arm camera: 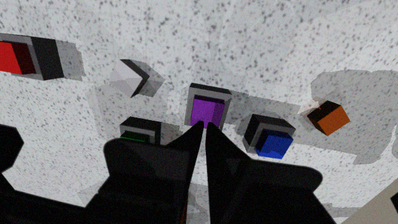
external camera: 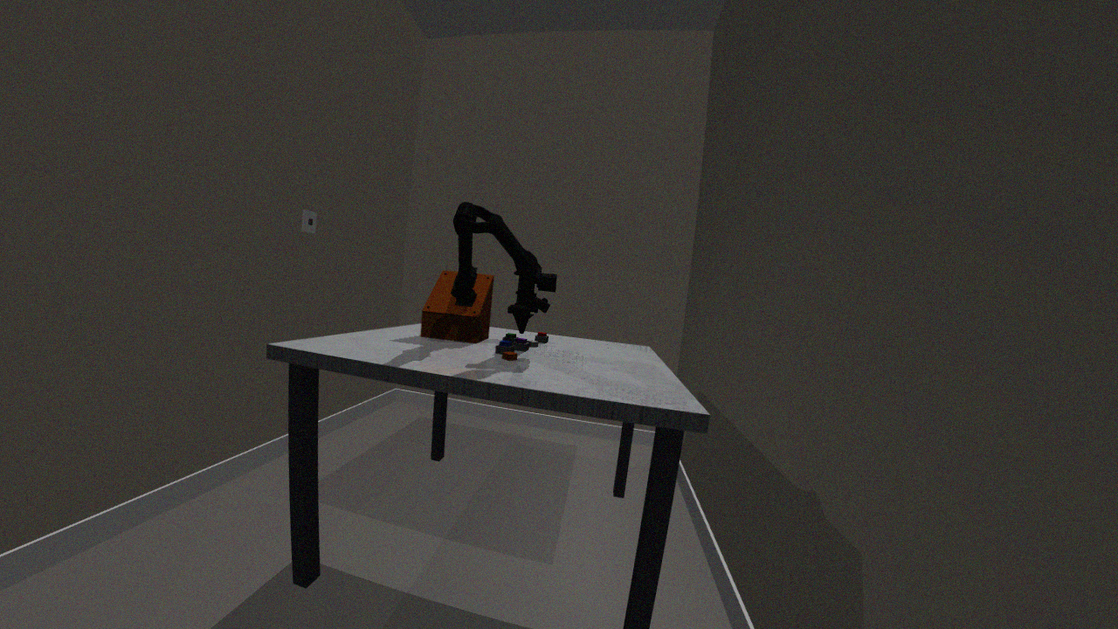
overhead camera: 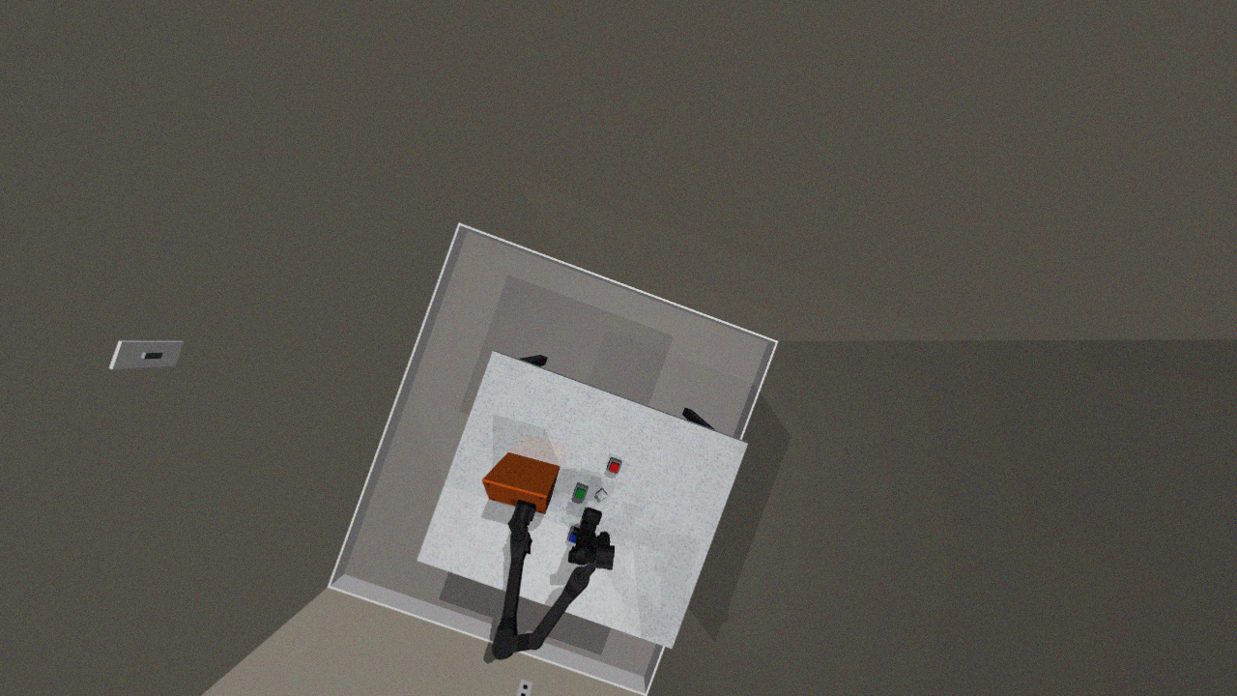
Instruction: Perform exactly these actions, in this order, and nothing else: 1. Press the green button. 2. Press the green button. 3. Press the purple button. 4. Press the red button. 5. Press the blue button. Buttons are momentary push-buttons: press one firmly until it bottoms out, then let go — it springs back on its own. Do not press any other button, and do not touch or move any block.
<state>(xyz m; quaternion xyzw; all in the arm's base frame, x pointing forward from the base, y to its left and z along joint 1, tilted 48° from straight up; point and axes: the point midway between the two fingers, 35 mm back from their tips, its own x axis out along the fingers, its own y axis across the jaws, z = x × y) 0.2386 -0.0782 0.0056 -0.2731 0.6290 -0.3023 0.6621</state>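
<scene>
— Where is your hand (arm camera: 204, 124) sitting at this moment?

— You are looking at it clenched, the two black fingers nearly touching and gripping nothing. In the wrist view their tips are pointing at the near edge of the purple button (arm camera: 208, 110), which is sitting in its grey housing on the speckled tabletop (arm camera: 249, 37). From the exterior view the hand (external camera: 521, 319) is hanging nose-down just above the cluster of buttons; whether the tips are touching the purple cap, you cannot tell.

— And the other buttons you are tracking?

— The green button (arm camera: 137, 134) is lying just to the left of the fingers, mostly hidden behind the left finger. The blue button (arm camera: 273, 144) is sitting just to the right of the purple one. The red button (arm camera: 12, 58) is standing well apart at the far left edge of the wrist view.

— Any blocks near you?

— A white block (arm camera: 125, 78) is lying between the red and purple buttons, and an orange block (arm camera: 329, 118) is resting beyond the blue button. From the top view the arm is rising from an orange-brown base box (overhead camera: 521, 480).
</scene>
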